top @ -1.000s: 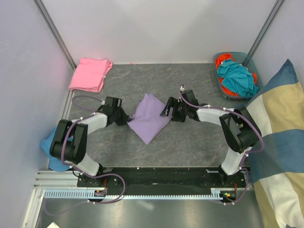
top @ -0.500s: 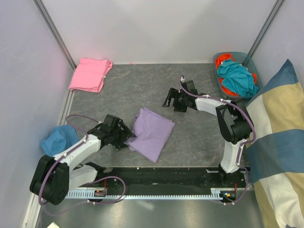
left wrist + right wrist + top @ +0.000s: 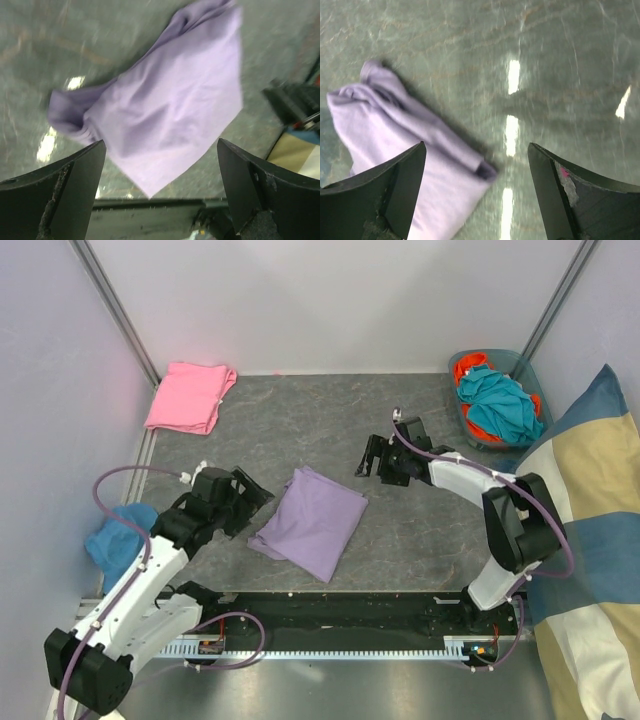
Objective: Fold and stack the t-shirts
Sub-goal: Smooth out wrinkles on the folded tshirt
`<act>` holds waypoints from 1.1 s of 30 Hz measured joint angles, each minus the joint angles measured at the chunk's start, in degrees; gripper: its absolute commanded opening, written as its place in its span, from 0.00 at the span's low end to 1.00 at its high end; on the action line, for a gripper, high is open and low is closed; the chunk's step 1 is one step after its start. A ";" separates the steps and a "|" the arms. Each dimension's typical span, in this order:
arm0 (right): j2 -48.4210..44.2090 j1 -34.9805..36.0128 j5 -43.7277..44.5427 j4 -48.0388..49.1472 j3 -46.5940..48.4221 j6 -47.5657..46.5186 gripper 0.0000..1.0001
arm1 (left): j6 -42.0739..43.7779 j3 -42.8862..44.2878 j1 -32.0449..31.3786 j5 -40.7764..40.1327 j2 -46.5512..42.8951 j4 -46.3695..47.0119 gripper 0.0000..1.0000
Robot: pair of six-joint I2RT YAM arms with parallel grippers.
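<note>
— Looking down from the top camera, where does the lavender t-shirt (image 3: 312,523) lie?
— It lies on the grey tabletop (image 3: 300,425), folded into a slanted rectangle, between the two arms and toward the near edge. The pink t-shirt (image 3: 190,397) sits folded in the far left corner, well apart from it.
— And the claws?
— The left claw (image 3: 256,506) is just beside the lavender t-shirt's left edge, spread wide with nothing in it. The right claw (image 3: 372,460) hangs past the far right corner of that shirt, apart from it, and is also released.
— Anything else around?
— A basket (image 3: 487,443) of teal and orange cloth stands in the far right corner. A striped cushion (image 3: 585,540) leans along the right side, and a blue cloth (image 3: 112,540) lies by the left edge.
— What about the left wrist camera?
— It is blurred. The lavender t-shirt (image 3: 170,105) fills the middle, lying on the tabletop (image 3: 60,45) ahead of the left claw (image 3: 160,145). The dark fingers (image 3: 70,192) stand far apart at the bottom corners and grip nothing.
— And the right wrist camera?
— The right claw (image 3: 476,145) is likewise spread and empty, over tabletop (image 3: 545,60) with light glints. The lavender t-shirt (image 3: 375,125) shows at the picture's left, its bunched edge reaching toward the gap. It is partly hidden behind one finger.
</note>
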 measured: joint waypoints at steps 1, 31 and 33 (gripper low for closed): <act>-1.64 0.00 -0.02 -0.17 -1.18 0.02 0.91 | 1.38 0.96 0.02 -1.11 0.31 0.72 1.00; -11.74 15.15 -2.75 11.65 -18.86 17.16 0.92 | 34.62 12.85 0.02 0.66 42.05 27.41 1.00; -9.86 15.21 -2.32 11.85 -18.86 17.73 0.93 | 34.88 12.85 0.02 -0.42 41.97 26.91 1.00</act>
